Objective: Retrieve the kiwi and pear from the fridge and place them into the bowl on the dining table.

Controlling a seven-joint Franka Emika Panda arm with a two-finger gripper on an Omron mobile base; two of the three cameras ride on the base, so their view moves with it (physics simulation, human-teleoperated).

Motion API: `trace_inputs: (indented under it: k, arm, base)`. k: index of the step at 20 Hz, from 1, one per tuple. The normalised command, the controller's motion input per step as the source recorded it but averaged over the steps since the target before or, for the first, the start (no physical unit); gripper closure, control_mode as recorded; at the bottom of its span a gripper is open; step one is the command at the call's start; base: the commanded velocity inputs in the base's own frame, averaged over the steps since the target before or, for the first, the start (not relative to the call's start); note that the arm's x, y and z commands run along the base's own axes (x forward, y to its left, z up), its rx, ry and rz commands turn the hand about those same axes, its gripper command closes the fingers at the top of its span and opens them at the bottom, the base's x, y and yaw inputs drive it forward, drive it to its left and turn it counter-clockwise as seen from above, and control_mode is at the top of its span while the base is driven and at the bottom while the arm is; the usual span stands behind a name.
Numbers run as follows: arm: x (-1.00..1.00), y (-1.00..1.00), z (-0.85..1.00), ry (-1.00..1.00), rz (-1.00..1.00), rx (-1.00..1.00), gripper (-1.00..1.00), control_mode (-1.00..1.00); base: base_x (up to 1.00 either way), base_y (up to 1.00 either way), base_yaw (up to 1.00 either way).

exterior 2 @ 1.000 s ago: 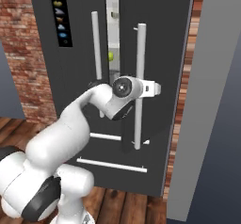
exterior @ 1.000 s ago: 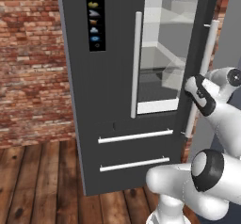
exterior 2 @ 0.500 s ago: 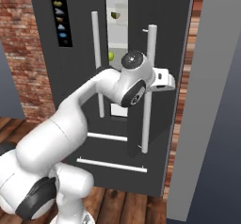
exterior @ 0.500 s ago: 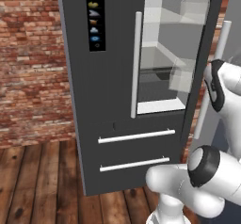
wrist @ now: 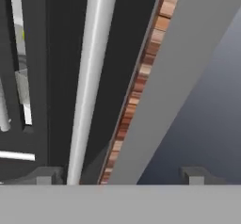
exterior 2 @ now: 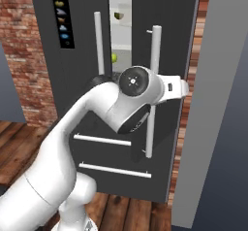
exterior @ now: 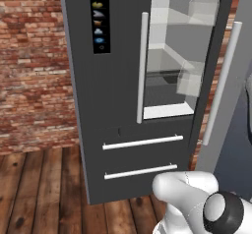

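Fridge door ajar, claw spread wide beside its bar handle.

The fridge (exterior: pixel 123 95) is a tall dark grey cabinet with long white handles and an icon strip (exterior: pixel 99 16). From the left base, glass shelves (exterior: pixel 172 75) are seen through the opening; from the right base, the pear (exterior 2: pixel 114 57) is glimpsed in the narrow gap, a darker fruit (exterior 2: pixel 118 15), hard to identify, above it. In the hand view the gripper (wrist: pixel 117 173) is seen wide apart, nothing held, the right door handle (wrist: pixel 89 82) just inside one fingertip.
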Motion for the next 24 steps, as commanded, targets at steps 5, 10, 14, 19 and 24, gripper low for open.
trace_inputs:
  k: [5,10,14,19,24]
  arm:
    - [-0.21,0.87,0.51,-0.08,0.07,-0.27,-1.0,-1.0]
    - [-0.05,0.98,0.48,-0.09,0.11,-0.33,-1.0,-1.0]
    - [0.01,0.81,0.32,-0.05,0.09,-0.32,-1.0,-1.0]
    - [0.11,0.48,0.01,0.03,0.0,-0.33,-1.0,-1.0]
    - [0.23,0.3,0.0,0.02,0.0,-0.32,-1.0,-1.0]
  base:
    - [0.0,0.0,0.0]
    - [0.0,0.0,0.0]
    - [0.0,0.0,0.0]
    - [0.0,0.0,0.0]
    - [0.0,0.0,0.0]
